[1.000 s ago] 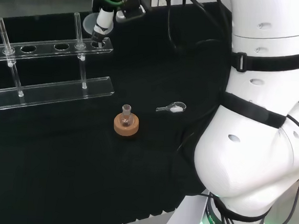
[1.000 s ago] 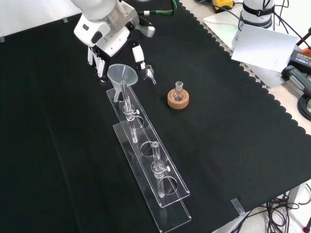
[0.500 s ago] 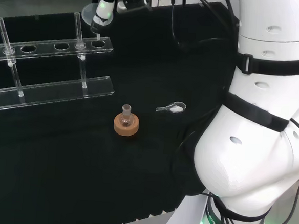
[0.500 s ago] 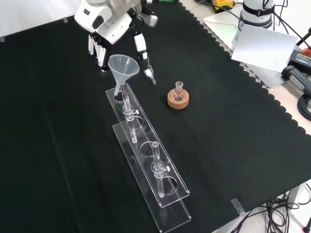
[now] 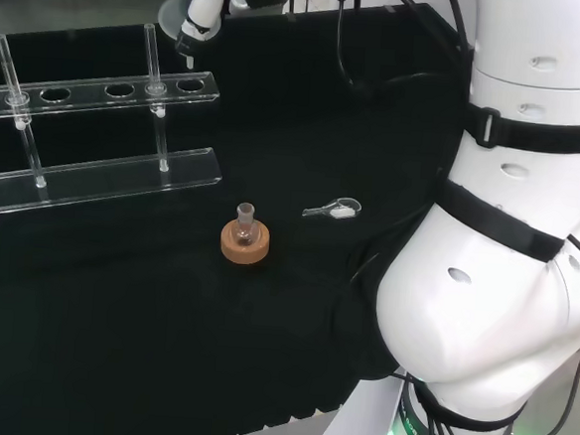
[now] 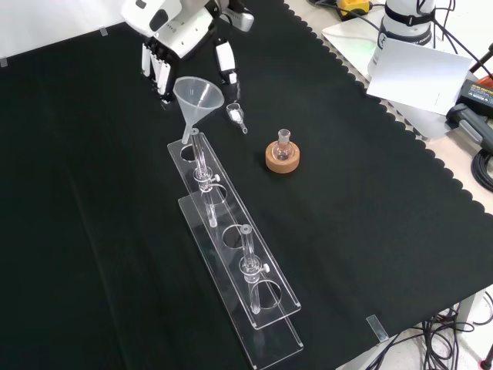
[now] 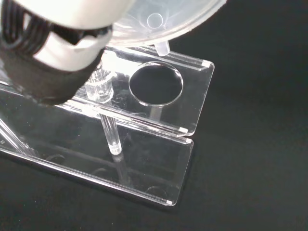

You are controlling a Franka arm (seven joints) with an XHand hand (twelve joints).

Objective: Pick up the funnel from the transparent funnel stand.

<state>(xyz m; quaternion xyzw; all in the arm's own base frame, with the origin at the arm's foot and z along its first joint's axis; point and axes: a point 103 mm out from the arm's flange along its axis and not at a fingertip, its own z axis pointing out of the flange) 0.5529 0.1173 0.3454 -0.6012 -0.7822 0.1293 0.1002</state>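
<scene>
The clear funnel hangs in my hand, fingers on one side of its bowl and the thumb on the other. Its stem tip sits just above the end hole of the transparent funnel stand. In the head view the funnel is at the top left, beside a finger, over the stand's upper shelf. The wrist view has the funnel's bowl close up, a finger against it, and the stand's shelf with its empty hole below.
A small round flask on a cork ring stands right of the stand in the front view. A small clear glass scoop lies near the funnel. Two upright rods rise from the stand. The arm's white links take up the head view's right.
The hand has risen with the funnel, drawing its stem up out of the stand's end hole. Flask, scoop and stand have not moved.
</scene>
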